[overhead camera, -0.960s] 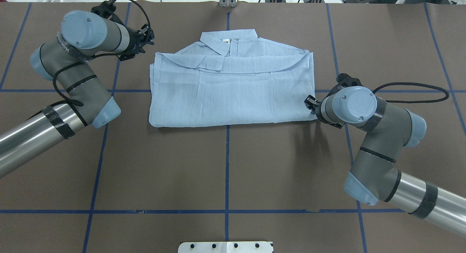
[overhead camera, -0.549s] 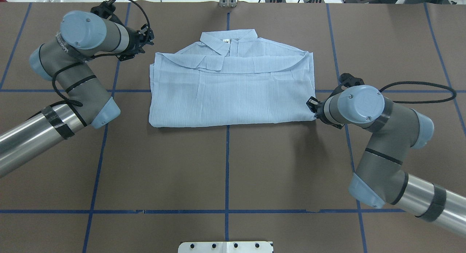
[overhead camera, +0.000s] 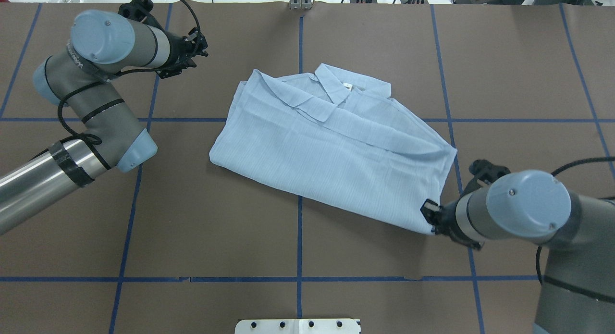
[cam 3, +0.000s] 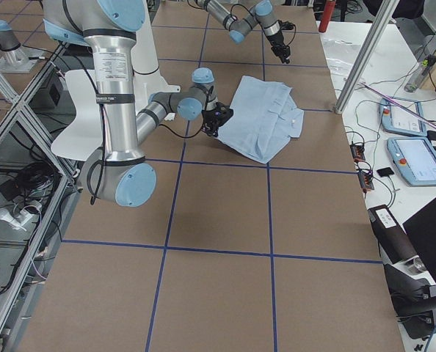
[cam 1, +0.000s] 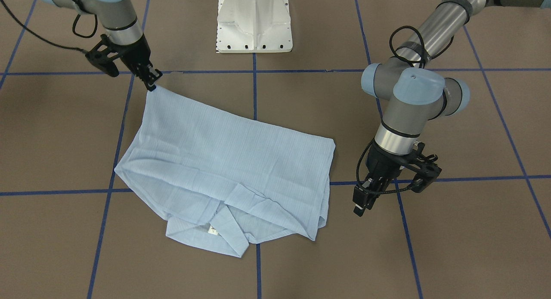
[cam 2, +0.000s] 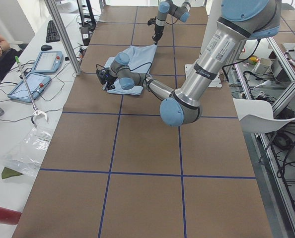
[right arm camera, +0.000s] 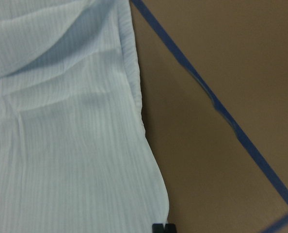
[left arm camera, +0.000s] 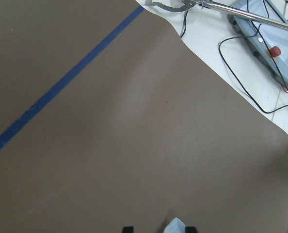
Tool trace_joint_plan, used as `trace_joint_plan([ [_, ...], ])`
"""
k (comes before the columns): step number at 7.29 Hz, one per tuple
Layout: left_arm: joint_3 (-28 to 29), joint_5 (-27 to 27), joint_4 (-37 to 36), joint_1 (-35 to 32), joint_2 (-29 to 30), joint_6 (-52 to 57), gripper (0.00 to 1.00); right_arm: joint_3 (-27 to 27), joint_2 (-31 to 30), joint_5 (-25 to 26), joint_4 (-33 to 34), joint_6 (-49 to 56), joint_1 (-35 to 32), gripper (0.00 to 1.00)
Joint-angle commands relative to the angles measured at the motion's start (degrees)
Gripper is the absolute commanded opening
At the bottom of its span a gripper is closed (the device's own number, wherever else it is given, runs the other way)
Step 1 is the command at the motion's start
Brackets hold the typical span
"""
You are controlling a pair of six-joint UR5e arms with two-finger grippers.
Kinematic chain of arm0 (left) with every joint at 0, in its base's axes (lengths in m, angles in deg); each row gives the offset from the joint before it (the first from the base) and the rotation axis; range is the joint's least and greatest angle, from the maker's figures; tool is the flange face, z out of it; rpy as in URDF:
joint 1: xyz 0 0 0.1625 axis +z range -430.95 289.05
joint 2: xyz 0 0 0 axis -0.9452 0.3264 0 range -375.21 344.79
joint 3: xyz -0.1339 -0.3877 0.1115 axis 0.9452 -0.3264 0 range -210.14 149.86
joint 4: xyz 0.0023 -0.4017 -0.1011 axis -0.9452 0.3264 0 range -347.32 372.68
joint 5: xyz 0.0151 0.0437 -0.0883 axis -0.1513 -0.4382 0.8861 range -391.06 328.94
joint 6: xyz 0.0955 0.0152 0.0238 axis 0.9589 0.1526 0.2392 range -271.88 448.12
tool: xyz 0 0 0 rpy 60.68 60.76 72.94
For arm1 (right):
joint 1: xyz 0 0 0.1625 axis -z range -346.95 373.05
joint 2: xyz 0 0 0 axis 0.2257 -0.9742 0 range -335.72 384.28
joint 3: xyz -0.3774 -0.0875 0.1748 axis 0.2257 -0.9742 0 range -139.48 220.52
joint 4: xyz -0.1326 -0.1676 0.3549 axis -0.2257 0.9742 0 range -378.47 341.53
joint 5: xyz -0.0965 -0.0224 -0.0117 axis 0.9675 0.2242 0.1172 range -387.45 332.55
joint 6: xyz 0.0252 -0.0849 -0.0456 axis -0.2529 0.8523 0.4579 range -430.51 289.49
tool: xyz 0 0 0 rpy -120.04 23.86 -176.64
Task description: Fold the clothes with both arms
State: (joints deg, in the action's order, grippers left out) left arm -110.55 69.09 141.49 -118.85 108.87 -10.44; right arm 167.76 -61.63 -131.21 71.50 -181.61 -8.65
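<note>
Shirt point(overhead camera: 331, 146) lying folded and askew on the table point(overhead camera: 192, 218).
Right pincer point(cam 1: 151, 83) grips a corner opposite the collar; left pincer point(cam 1: 360, 204), fingers apart, hangs beside the shirt without touching it.

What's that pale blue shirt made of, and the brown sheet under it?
Light-blue striped shirt: thin woven cloth, probably cotton, matte; it creases softly and drapes in folds. Brown table sheet: looks like matte paper or card; in the left wrist view its edge is cut unevenly.
</note>
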Motion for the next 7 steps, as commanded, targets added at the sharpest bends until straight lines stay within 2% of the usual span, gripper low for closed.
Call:
trace_joint_plan([
  [1,-7.0,5.2,-1.2,0.3,-1.7,-0.7,0.46,5.4,-0.7,-9.3,7.7,-2.3,9.3,0.00],
  [2,-11.9,9.9,-2.2,0.4,-3.3,-2.8,0.47,5.6,-1.9,-9.4,7.8,-3.1,15.3,0.00],
  [3,-15.7,11.7,-2.8,1.1,-4.3,-5.0,0.49,7.4,-2.8,-9.4,7.8,-3.6,18.7,0.00],
  [4,-18.0,11.8,-2.9,3.9,-5.4,-6.7,0.57,7.9,-3.2,-9.1,7.8,-6.1,20.9,0.93],
  [5,-20.2,11.6,-3.3,7.3,-6.9,-9.2,0.67,8.5,-3.0,-8.9,7.8,-7.0,19.7,1.00],
  [7,-27.0,9.5,-8.2,14.5,-10.8,-15.1,0.72,9.2,-2.7,-8.9,7.7,-7.0,11.1,1.00],
])
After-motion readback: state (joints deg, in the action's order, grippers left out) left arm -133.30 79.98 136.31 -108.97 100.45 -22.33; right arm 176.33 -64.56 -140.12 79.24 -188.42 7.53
